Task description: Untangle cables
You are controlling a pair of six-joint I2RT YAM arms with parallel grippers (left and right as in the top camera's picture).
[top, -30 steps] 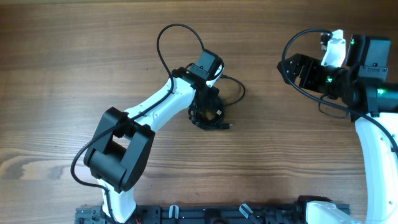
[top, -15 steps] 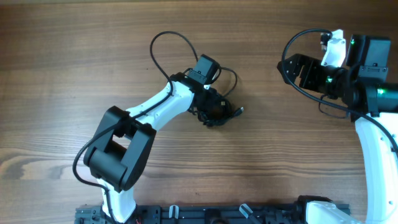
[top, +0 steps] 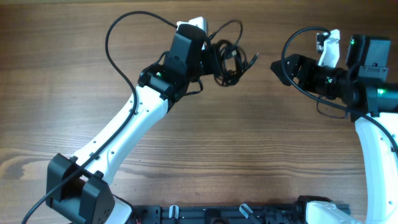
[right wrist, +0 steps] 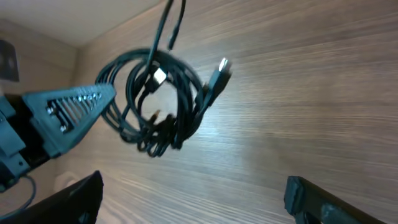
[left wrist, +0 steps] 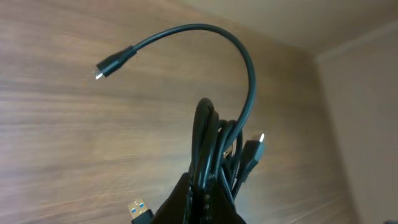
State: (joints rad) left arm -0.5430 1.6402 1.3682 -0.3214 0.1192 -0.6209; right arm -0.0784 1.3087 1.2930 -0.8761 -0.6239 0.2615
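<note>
Cables (top: 229,57) — light, limp — clenched in left end effector (top: 210,59). Right end effector (top: 278,66) released; best hold probably a free plug (right wrist: 219,70).

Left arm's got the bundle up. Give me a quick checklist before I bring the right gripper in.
1. Grip: left gripper shut on the cables, ok.
2. Clearance: cables appear to hang off the table, ok.
3. Opening: right gripper open, ok.
4. Approach: right gripper apart from the cables, coil in its view, ok.
5. Target: a plug end sticks out of the coil, ok.
6. Separation: cables in one tangled coil, not ok.
</note>
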